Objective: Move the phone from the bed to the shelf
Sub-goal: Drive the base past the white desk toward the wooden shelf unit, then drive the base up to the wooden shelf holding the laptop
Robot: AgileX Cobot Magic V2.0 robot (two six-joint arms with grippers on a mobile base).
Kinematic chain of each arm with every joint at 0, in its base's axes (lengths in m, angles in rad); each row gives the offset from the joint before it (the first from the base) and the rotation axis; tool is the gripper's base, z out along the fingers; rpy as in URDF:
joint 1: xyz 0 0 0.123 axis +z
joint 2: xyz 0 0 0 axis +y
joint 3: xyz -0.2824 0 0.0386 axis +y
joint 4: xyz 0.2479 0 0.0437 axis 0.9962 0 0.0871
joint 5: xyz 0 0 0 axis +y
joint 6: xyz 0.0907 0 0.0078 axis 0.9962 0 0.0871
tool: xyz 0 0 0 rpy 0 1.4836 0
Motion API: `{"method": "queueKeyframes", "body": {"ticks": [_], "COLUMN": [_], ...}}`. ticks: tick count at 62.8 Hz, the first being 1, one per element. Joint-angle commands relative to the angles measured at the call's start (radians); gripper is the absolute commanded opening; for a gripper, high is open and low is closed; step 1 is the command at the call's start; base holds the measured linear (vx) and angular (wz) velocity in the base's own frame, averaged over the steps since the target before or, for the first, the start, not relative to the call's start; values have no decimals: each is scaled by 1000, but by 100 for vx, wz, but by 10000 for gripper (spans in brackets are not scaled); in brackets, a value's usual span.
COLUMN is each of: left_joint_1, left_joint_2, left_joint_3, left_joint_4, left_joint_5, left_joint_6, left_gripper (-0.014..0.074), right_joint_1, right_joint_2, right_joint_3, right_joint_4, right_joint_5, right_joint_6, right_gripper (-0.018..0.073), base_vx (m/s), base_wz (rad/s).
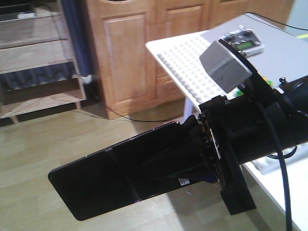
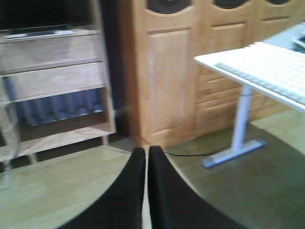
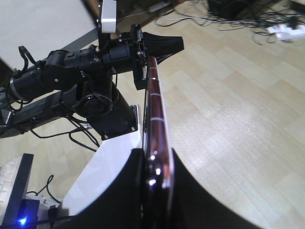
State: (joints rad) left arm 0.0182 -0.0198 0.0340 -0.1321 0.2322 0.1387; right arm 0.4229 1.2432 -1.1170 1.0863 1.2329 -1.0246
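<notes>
The black glossy phone (image 1: 110,178) hangs over the wooden floor, crease across its middle and a white sticker near the gripped end. My right gripper (image 1: 195,144) is shut on its right end. In the right wrist view the phone (image 3: 155,105) shows edge-on with a pinkish rim, clamped in the right gripper (image 3: 157,155). My left gripper (image 2: 147,151) is shut on nothing; it also shows as the left gripper (image 3: 164,45) beyond the phone's far end. The pale wood shelf (image 1: 38,53) stands at upper left, and the left wrist view faces the shelf (image 2: 52,78). The bed is out of view.
A wooden cabinet (image 1: 130,53) stands right of the shelf. A white table (image 1: 187,60) with a studded top carries a small device (image 1: 243,41); its leg (image 2: 240,119) stands on the floor. A black cable (image 1: 139,118) runs along the cabinet base, and more cables (image 3: 238,14) lie further off.
</notes>
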Motion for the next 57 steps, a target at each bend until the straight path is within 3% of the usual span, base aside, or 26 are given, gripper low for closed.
{"method": "queueKeyframes", "body": {"ticks": [1,57], "left_joint_1": [-3,-3], "left_joint_2": [-5,-5], "left_joint_3": [2,2], "left_joint_4": [-6,-6], "left_joint_5": [-73,-73], "left_joint_6": [-4,-4], "left_gripper": [1,1], "right_joint_1": [-1,-1], "right_joint_2": [-25,-25], "right_joint_3": [-28,-28], "right_joint_4": [94,94], "right_joint_5": [56,56], "right_joint_6": [-11,-11], "right_gripper": [-3,-3], "base_vx": [20,21], "base_wz": [57,56]}}
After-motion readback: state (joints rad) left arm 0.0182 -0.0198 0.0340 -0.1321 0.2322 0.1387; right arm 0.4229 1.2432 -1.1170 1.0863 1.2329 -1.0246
